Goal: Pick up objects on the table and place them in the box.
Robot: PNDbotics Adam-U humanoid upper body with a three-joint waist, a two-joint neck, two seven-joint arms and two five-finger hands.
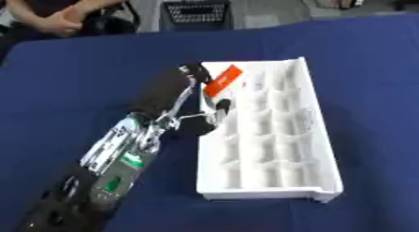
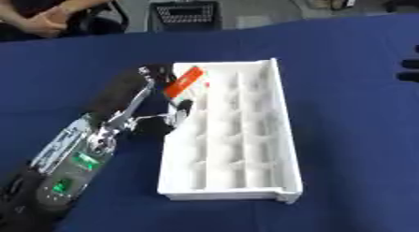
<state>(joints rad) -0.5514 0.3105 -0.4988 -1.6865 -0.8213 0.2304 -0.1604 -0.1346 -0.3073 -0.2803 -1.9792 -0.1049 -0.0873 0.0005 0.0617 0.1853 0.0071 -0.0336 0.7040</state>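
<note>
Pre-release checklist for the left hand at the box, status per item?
1. Left hand has the orange item pinched: ok.
2. Orange item over the white box, at its far left corner: ok.
3. Item down in a compartment: not ok, it sits tilted above the rim.
4. Compartment under it free: cannot tell, hand and item hide it.
5. Box flat on the blue table: ok.
6. Right hand away from the box, at the right eye view's right edge: ok.

Blue tablecloth [image 1: 74, 76]; beyond the far edge, black perforated crate [image 1: 196, 14] on grey floor [image 1: 278, 9]
</note>
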